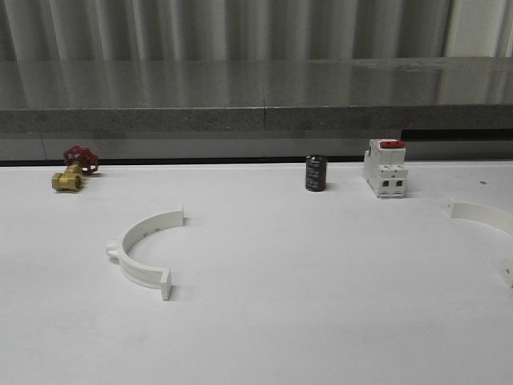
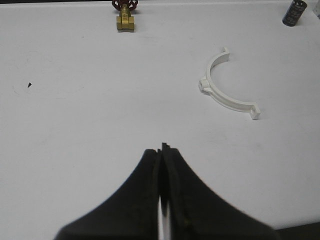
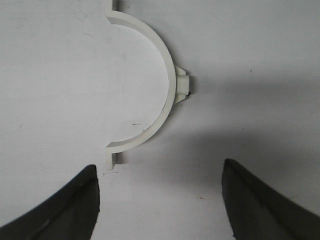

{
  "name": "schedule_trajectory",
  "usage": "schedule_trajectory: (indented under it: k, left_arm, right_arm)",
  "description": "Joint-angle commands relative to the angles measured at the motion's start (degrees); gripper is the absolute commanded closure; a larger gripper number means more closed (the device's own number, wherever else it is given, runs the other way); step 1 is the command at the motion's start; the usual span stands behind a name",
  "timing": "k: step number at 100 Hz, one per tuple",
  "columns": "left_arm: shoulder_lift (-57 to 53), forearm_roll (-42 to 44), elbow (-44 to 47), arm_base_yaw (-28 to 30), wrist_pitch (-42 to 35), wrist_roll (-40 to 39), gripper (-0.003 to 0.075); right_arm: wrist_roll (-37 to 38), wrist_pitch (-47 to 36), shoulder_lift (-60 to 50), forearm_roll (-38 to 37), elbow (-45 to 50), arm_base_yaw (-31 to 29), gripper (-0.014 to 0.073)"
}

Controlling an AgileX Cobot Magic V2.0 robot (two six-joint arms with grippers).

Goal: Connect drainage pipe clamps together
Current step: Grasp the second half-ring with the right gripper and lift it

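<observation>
I look over the white table (image 1: pixel 264 321) from the front. One half-ring clamp (image 1: pixel 143 245) lies flat on the left part of the table. Its open side faces right, and a small lug sticks out on its left side. The other half-ring clamp (image 1: pixel 485 216) lies far off at the right edge, and I see just part of it there. The two clamps are well apart and not joined.

At the back of the table I see a brass valve (image 1: pixel 72 172) with a red handle on the left. Near the middle stands a small dark can (image 1: pixel 316 173). Just to the right of it stands a white boxy switch (image 1: pixel 385 168) with a red top.

In my left wrist camera, the left gripper (image 2: pixel 163 150) has its two black fingers pressed together with nothing between them. It hangs over bare table, away from the first clamp (image 2: pixel 223 92).

In my right wrist camera, the right gripper (image 3: pixel 160 180) has its fingers (image 3: pixel 250 200) spread wide. It holds nothing. The second clamp (image 3: pixel 162 95) lies flat on the table close in front of the fingers. One of its end tabs is near the finger on the left of that picture.
</observation>
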Motion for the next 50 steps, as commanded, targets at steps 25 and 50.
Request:
schedule_trajectory:
  k: [25, 50]
  left_arm:
    - [0.5, -0.1, -1.4, 0.1, -3.4, 0.1, 0.0741]
    - [0.5, -0.1, -1.4, 0.1, -3.4, 0.1, 0.0741]
  right_arm:
    - [0.2, 3.7, 11.6, 0.1, -10.9, -0.7, 0.0073]
    - [0.2, 5.4, 18.7, 0.1, -15.8, -1.6, 0.0073]
